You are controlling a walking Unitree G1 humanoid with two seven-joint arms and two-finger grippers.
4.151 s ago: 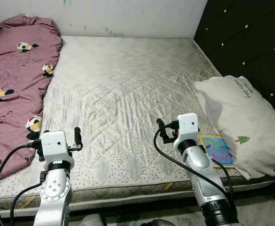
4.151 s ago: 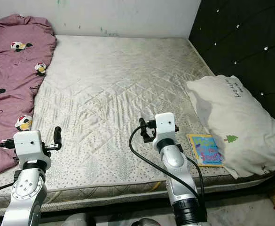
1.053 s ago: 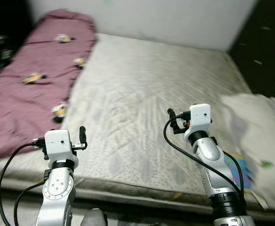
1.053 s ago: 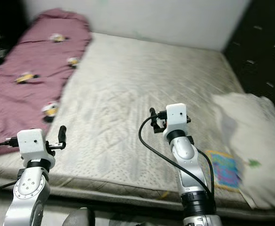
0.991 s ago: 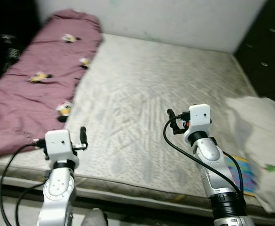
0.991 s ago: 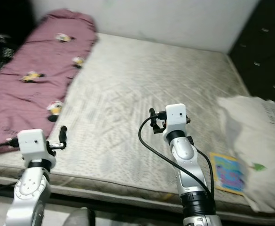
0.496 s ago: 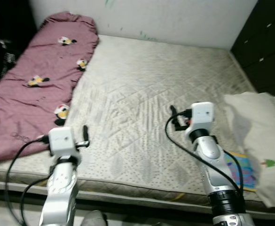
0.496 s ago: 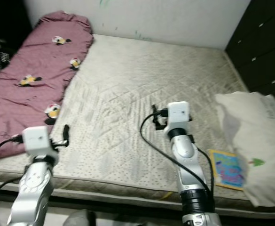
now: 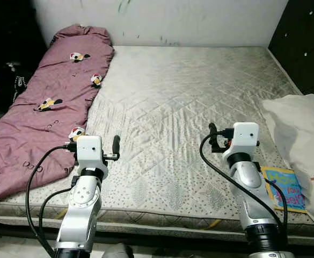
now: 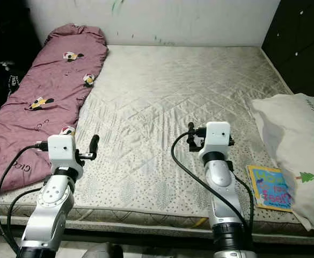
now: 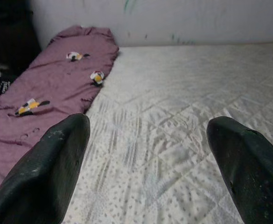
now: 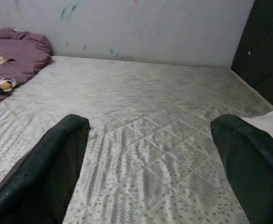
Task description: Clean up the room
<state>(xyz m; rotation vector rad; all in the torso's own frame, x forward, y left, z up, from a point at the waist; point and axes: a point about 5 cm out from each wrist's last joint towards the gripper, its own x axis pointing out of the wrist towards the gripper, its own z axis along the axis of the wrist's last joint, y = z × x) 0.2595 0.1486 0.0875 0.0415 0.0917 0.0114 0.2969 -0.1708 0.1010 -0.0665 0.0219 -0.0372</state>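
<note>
A maroon quilt with small cartoon prints lies along the left side of the bare quilted mattress. At the right lies a white pillow, and a colourful picture book sits flat beside it near the front edge. My left gripper hovers over the front left of the mattress, just right of the quilt, and it is open and empty. Over the front right, left of the book, my right gripper is also open with nothing in it.
A dark tufted headboard stands along the right side and a white wall runs behind the bed. Dark clutter sits left of the quilt. The mattress front edge is right below my arms.
The camera has swung and steadied, so the picture is sharp and the bed has shifted in frame. Both arms keep the same raised pose with their grippers open.
</note>
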